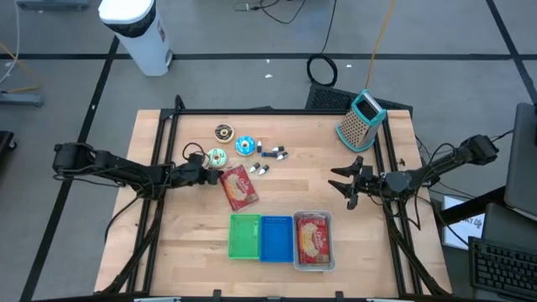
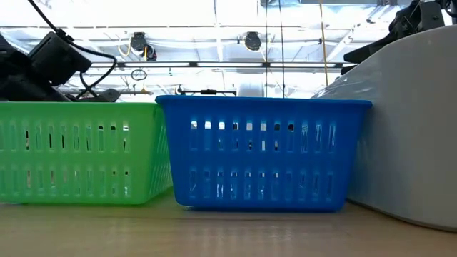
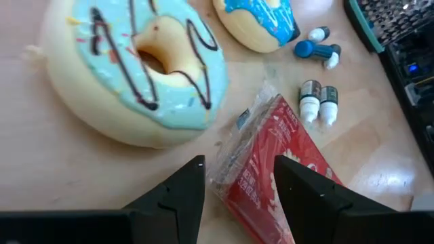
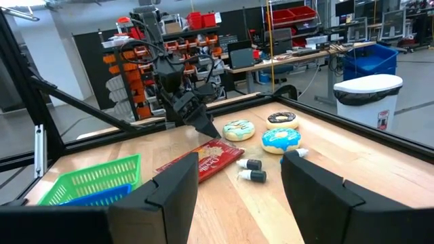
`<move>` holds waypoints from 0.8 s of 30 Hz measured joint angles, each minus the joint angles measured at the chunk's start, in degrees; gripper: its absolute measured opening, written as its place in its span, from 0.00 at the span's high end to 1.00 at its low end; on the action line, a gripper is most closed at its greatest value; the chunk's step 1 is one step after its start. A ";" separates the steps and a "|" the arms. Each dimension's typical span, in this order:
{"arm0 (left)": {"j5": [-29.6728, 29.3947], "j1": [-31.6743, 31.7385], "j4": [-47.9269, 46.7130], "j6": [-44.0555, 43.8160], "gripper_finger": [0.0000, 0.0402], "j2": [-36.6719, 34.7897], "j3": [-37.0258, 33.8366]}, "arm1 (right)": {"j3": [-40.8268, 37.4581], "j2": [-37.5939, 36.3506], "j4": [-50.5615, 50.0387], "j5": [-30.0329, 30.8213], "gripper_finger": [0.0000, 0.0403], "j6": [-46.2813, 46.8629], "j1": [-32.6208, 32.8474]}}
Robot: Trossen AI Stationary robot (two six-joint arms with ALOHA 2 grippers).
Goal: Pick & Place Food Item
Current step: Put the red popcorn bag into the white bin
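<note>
A red snack packet point(image 1: 238, 188) lies flat on the wooden table, just to the right of my left gripper point(image 1: 209, 176). In the left wrist view the gripper point(image 3: 239, 184) is open, and the packet's clear sealed end point(image 3: 239, 146) lies between its two fingers. A teal-iced doughnut point(image 3: 142, 68) rests on the table just beyond the gripper. My right gripper point(image 1: 343, 186) waits open at the table's right side, level and clear of everything. My left gripper comes in slanting down from the table's left, one finger on each side of the packet's clear sealed end point(image 3: 234, 159). The packet lies flat on the table. I cannot tell whether the fingers touch it.
A blue-iced doughnut point(image 1: 245, 146), a chocolate doughnut point(image 1: 224, 132) and small dropper bottles point(image 1: 273, 153) lie behind the packet. A green basket point(image 1: 245, 236), a blue basket point(image 1: 276, 237) and a clear tub point(image 1: 313, 262) holding another red packet stand at the near edge. A grater point(image 1: 361, 120) stands far right.
</note>
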 joint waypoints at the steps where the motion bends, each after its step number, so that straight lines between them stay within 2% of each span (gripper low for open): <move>1: 0.32 0.00 0.05 0.39 0.56 0.65 0.28 | 0.00 0.00 0.00 0.00 0.51 0.00 0.00; 6: 3.12 0.00 -0.23 3.17 0.56 3.69 1.88 | 0.00 0.02 0.00 0.00 0.51 0.00 0.00; 13: 3.41 -0.02 -0.31 4.67 0.58 7.17 3.48 | 0.00 0.02 0.01 0.00 0.51 0.20 0.00; 17: 3.15 -0.04 -0.30 5.02 0.68 8.08 3.58 | 0.00 0.02 0.00 0.02 0.51 0.22 0.00; 24: 2.45 -0.05 3.70 8.97 0.95 8.28 3.32 | 0.02 0.02 0.00 0.02 0.51 0.63 0.00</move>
